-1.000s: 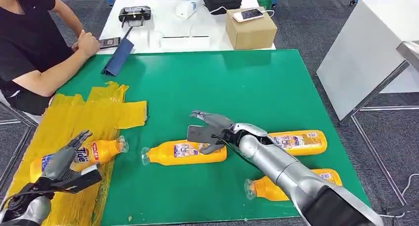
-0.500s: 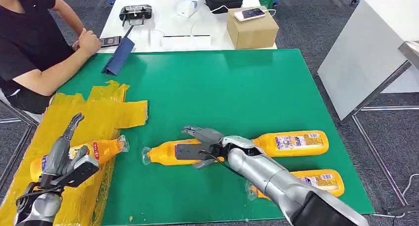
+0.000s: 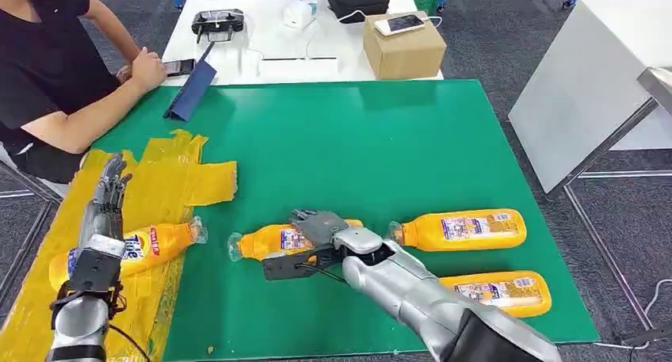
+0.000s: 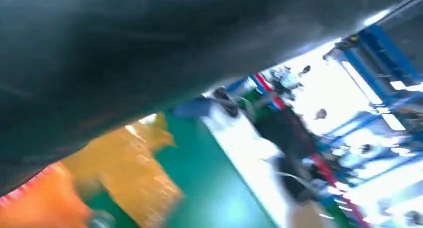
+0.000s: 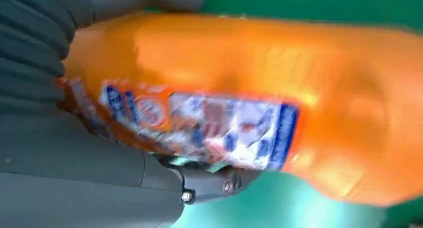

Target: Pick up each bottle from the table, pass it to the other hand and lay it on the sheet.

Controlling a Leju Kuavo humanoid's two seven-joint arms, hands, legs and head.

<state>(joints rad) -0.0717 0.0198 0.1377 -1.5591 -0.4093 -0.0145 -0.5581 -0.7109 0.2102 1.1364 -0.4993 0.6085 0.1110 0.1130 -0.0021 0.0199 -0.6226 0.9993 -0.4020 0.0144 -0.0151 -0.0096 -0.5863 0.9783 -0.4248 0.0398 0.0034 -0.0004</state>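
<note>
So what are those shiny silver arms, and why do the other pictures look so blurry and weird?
Those arms belong to a robot. The big picture comes from a camera high on its body, looking down at a green table. The two odd pictures come from small cameras at its wrists, very close up and turned sideways.

Four orange bottles lie flat. One rests on the yellow sheet, marked here. The robot's left hand is raised above it, fingers straight, holding nothing.

The right hand reaches over the middle bottle. That is the orange blur in the right wrist picture. I can't tell if the hand grips it yet.

Two more bottles wait to the right. A person sits at the far corner.
</note>
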